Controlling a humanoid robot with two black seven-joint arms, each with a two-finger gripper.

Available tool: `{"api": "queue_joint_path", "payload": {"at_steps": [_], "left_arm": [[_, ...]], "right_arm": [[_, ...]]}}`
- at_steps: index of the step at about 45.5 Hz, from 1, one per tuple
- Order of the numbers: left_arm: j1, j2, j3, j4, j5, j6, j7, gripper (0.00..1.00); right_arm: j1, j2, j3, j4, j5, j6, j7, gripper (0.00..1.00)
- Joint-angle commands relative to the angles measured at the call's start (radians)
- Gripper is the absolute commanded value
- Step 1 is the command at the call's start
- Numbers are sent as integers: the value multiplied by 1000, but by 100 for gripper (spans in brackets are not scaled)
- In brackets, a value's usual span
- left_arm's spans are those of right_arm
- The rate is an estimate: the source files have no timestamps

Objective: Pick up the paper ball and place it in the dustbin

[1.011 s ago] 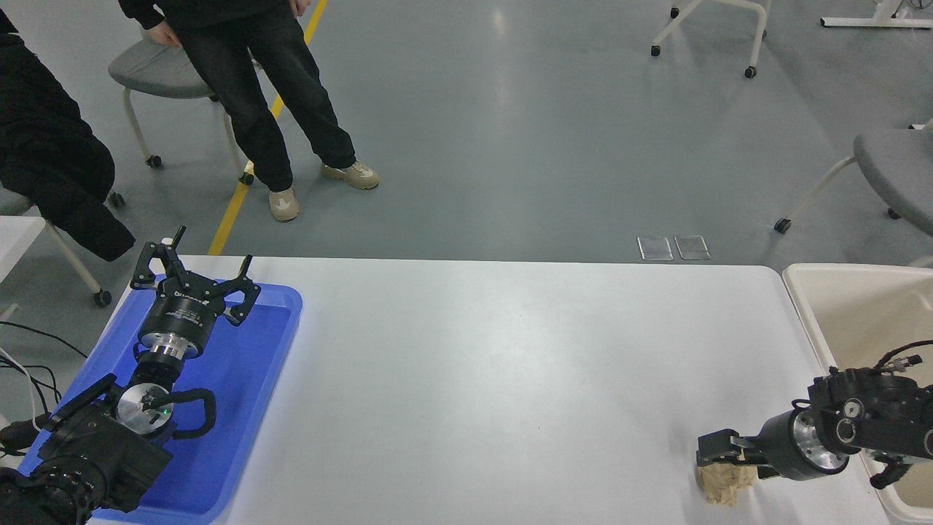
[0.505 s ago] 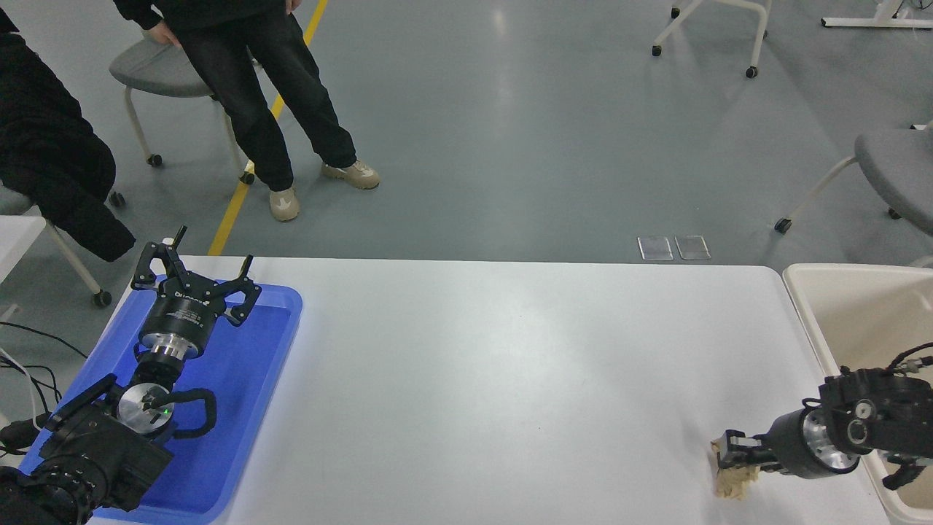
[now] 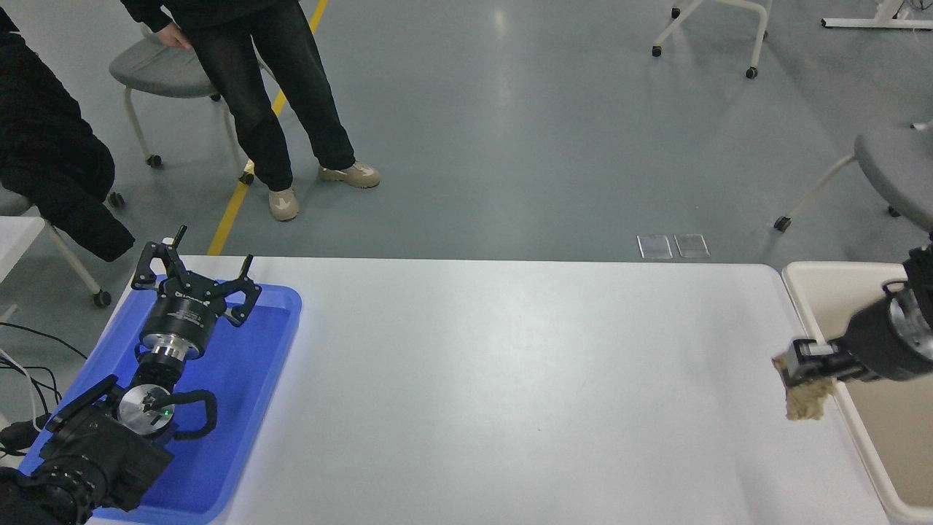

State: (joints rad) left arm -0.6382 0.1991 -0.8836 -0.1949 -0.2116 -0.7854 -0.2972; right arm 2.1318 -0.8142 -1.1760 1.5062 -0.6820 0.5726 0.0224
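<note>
The tan paper ball (image 3: 807, 399) hangs in my right gripper (image 3: 800, 364), which is shut on it and holds it above the table near the right edge. The cream-beige dustbin (image 3: 809, 281) stands just to the right of the table, its near rim right beside the ball. The right arm comes in over the bin from the right edge. My left gripper (image 3: 195, 271) is parked, open and empty, over the blue tray (image 3: 277, 335) at the left.
The white table (image 3: 496, 379) spans the middle of the view. A person stands beyond the far left corner by a grey chair (image 3: 157, 69). More chairs stand on the floor at the far right.
My right gripper has lifted the paper ball off the table and carried it up and to the right, toward the dustbin's rim. The left arm has not moved.
</note>
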Motion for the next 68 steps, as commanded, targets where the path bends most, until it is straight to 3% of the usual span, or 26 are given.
{"api": "queue_joint_path", "payload": {"at_steps": [1, 20, 32, 42, 53, 61, 68], "left_arm": [[0, 0, 0, 0, 0, 0, 0, 100], [0, 0, 0, 0, 0, 0, 0, 100], [0, 0, 0, 0, 0, 0, 0, 100], [0, 0, 0, -3, 0, 0, 0, 100], [2, 0, 0, 0, 0, 0, 0, 100], [2, 0, 0, 0, 0, 0, -2, 100], [2, 0, 0, 0, 0, 0, -2, 100]], "right_arm": [[261, 47, -119, 55, 32, 85, -4, 0], [240, 30, -165, -49, -7, 92, -10, 0], [-145, -135, -21, -538, -188, 76, 31, 0], [-712, -134, 353, -931, -194, -32, 80, 0], [-1199, 39, 674, -1216, -153, -187, 79, 0], [-1354, 177, 750, -1321, -13, -292, 48, 0], [-1379, 230, 753, -1334, 98, -339, 10, 0]]}}
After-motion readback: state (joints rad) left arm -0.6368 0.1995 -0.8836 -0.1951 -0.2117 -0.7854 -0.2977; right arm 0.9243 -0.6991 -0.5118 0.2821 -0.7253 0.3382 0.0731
